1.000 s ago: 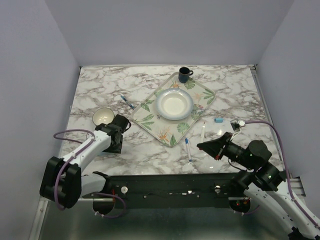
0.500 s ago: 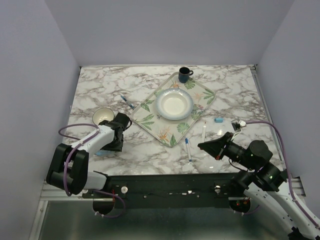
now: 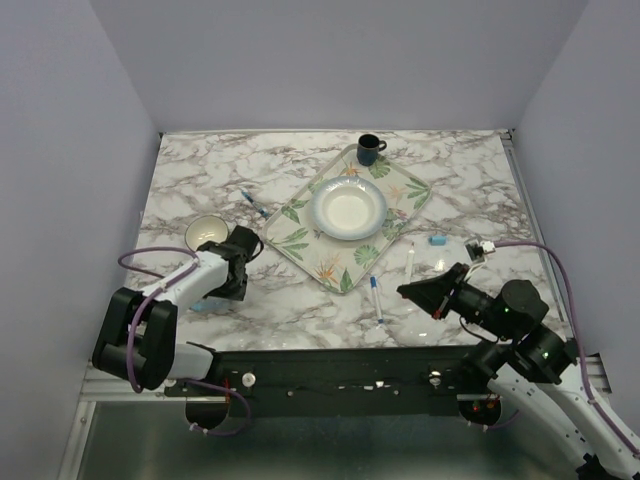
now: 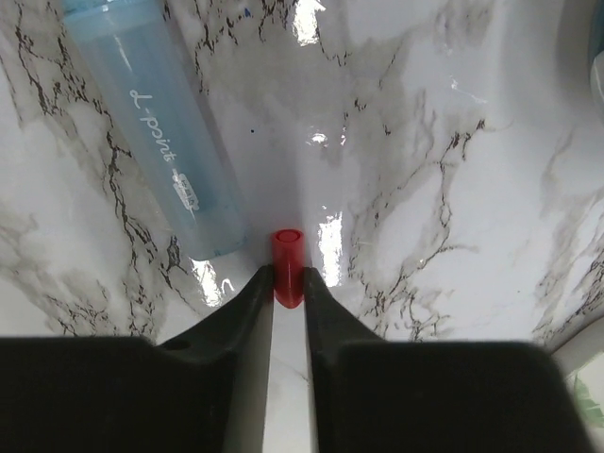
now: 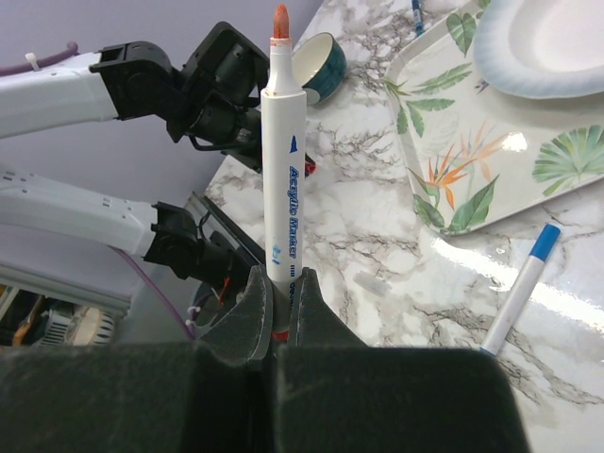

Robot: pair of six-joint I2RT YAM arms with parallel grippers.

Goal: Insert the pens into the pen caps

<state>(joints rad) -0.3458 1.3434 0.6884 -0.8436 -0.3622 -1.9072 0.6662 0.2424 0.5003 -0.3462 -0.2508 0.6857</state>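
Barely begun: no pen capped yet. Left hand [image 4: 288, 276] nipped onto red cap [image 4: 288, 250], mid-frame, beside light-blue marker [image 4: 156, 123]. Right hand [image 5: 281, 283] clamped on upright red-tipped marker [image 5: 281, 151]. Blue-tipped marker [image 3: 376, 298], dark blue pen [image 3: 254, 203], light-blue cap [image 3: 437, 240] loose on tabletop [image 3: 480, 180].

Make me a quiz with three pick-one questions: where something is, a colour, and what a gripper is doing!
1. Where is the red cap?
A) far from both arms
B) between the fingertips of the left gripper
C) on a pen

2. What colour is the tip of the held white marker?
A) green
B) red
C) black

3. What is the right gripper doing?
A) standing wide open
B) pushing a cap
C) gripping the white marker

Answers:
1. B: its fingers pinch the cap.
2. B: the tip looks red.
3. C: its jaws clamp the marker's lower end.
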